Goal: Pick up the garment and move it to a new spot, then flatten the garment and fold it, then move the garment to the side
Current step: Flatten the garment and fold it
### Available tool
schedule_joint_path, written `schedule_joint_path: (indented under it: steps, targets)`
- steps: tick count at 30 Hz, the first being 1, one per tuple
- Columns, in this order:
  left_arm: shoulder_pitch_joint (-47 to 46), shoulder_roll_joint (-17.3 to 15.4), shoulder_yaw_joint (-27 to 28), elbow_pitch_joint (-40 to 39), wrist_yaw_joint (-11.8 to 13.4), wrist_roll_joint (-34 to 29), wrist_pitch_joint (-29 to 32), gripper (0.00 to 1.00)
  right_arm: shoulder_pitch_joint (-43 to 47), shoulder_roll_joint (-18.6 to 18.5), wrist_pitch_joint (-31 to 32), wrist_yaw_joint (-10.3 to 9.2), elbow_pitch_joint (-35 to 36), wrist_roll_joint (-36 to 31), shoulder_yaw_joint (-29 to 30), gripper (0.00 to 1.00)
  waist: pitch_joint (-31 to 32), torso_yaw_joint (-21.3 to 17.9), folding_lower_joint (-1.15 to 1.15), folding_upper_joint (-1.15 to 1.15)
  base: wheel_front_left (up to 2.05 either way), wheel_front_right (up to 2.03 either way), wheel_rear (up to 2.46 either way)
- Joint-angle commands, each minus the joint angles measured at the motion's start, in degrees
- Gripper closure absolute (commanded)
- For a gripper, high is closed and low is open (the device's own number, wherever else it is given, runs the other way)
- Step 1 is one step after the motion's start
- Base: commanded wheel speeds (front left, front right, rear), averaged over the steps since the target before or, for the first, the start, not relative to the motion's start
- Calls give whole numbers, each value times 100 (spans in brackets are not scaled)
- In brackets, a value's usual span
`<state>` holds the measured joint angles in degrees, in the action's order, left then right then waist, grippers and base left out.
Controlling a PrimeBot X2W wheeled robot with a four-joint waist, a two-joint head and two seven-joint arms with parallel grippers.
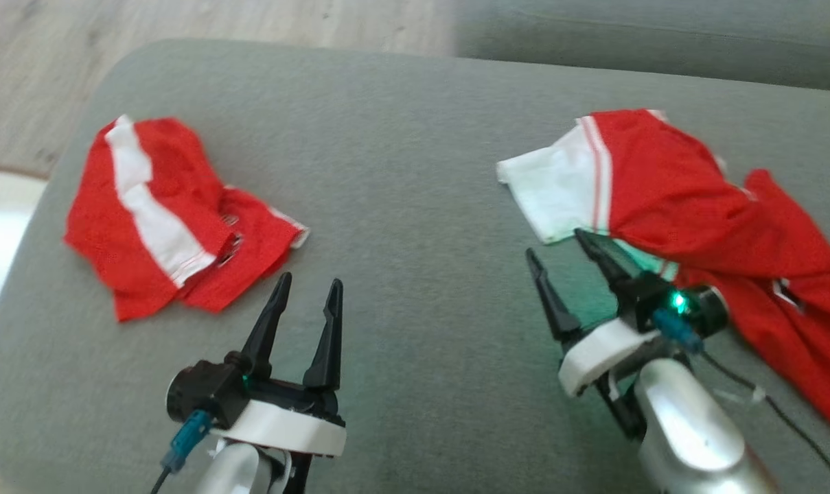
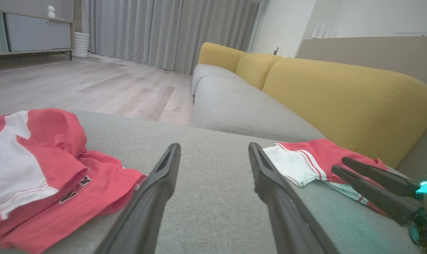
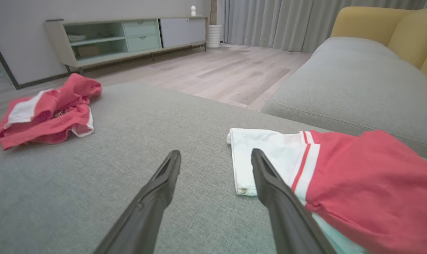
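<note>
Seeing the garment (image 1: 696,199) right of centre on the grey cushion (image 1: 401,171), white sleeve (image 1: 559,192) pointing left, long axis trailing rightward; my right gripper (image 1: 555,243) low beside that sleeve, left gripper (image 1: 312,278) nearer centre, both spread wide, empty.

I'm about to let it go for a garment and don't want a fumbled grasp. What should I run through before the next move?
1. Jaws of the right gripper open: ok.
2. Jaws of the left gripper open, nothing held: ok.
3. Right gripper lined up with the white part of the right garment: ok, one jaw is at its near edge.
4. That jaw touching the cloth: cannot tell.
5. Right garment lying flat: not ok, it is rumpled.
6. Bare cushion between it and the left garment for a new spot: ok.
</note>
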<state>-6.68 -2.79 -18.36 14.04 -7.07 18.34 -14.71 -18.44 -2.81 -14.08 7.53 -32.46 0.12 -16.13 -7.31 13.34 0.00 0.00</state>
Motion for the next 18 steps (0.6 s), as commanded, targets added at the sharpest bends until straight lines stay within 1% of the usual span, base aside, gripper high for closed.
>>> schedule_joint_path:
  steps: [1, 5, 8, 11, 13, 15, 16, 17, 18]
  targets:
    - [-286, -9, 121, -193, 2, 63, -29, 0, -385, -7, 74, -4, -75, -102, 42, 0, -158, 288, 0, 0, 0, 0, 0]
    - [-343, -9, 7, -202, 33, 178, -29, 0, -870, -26, 311, -4, -685, -220, 294, 0, -305, 558, 0, 0, 0, 0, 0]
    - [-377, -9, -88, -187, 54, 249, -29, 0, -1204, -121, 489, -4, -1151, -363, 462, 0, -407, 726, 0, 0, 0, 0, 0]
    - [-417, -9, -171, -198, 79, 335, -29, 0, -1478, -211, 697, -4, -1585, -486, 799, 0, -493, 867, 0, 0, 0, 0, 0]
    - [-446, -9, -211, -200, 98, 379, -29, 0, -1595, -240, 836, -4, -1868, -600, 886, 0, -527, 943, 0, 0, 0, 0, 0]
    - [-470, -9, -230, -207, 121, 412, -29, 0, -1683, -211, 965, -4, -2143, -524, 994, 0, -558, 992, 0, 0, 0, 0, 0]
    - [-477, -9, -234, -208, 128, 421, -29, 0, -1717, -200, 1045, -4, -2284, -496, 1006, 7, -563, 1006, 0, 0, 0, 0, 0]
    - [-480, -9, -237, -207, 135, 426, -29, 0, -1747, -190, 1128, -4, -2418, -471, 1004, 83, -563, 1014, 0, 0, 0, 0, 0]
    - [-481, -9, -238, -203, 141, 429, -29, 0, -1771, -178, 1164, -4, -2522, -454, 968, 100, -562, 1018, 0, 0, 0, 0, 0]
